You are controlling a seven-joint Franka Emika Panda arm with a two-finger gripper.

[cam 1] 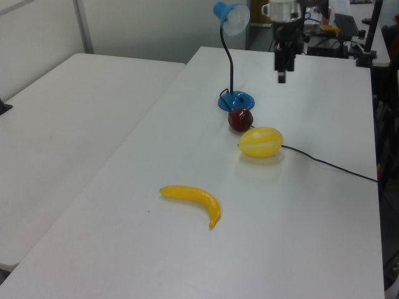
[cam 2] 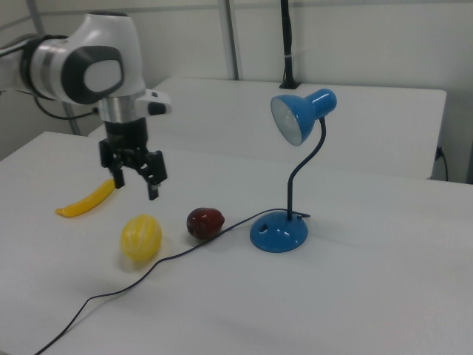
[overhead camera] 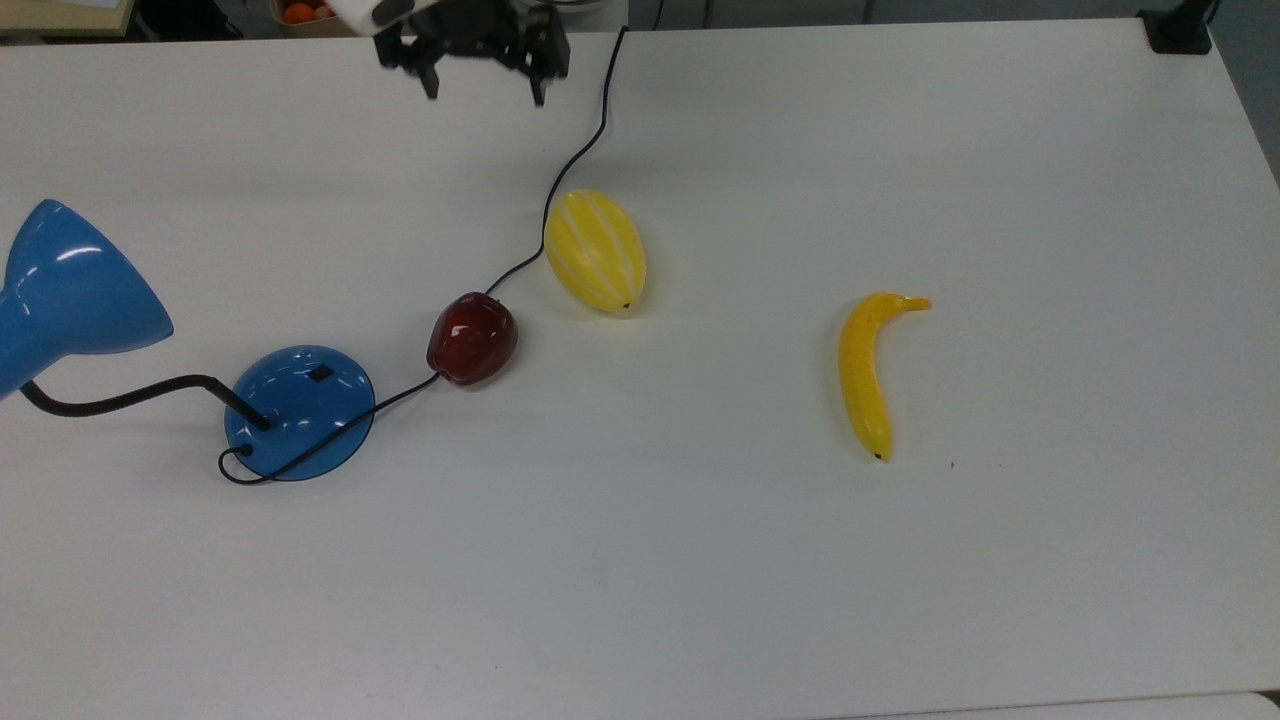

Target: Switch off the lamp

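Observation:
The blue lamp stands at the top view's left, with its round base (overhead camera: 300,412), small black switch (overhead camera: 320,374), bendy black neck and cone shade (overhead camera: 70,295). The right view shows the base (cam 2: 278,231) under the raised shade (cam 2: 299,115). My gripper (overhead camera: 484,88) hangs open and empty near the table's far edge, well away from the base. In the right view the gripper (cam 2: 136,186) hovers above the table, left of the apple. The left view has the gripper (cam 1: 282,75) to the right of the lamp base (cam 1: 235,99).
A dark red apple (overhead camera: 472,338) sits just right of the lamp base, with a yellow striped melon (overhead camera: 596,250) beyond it. The black cord (overhead camera: 580,150) runs past both toward the far edge. A banana (overhead camera: 866,372) lies farther toward the top view's right.

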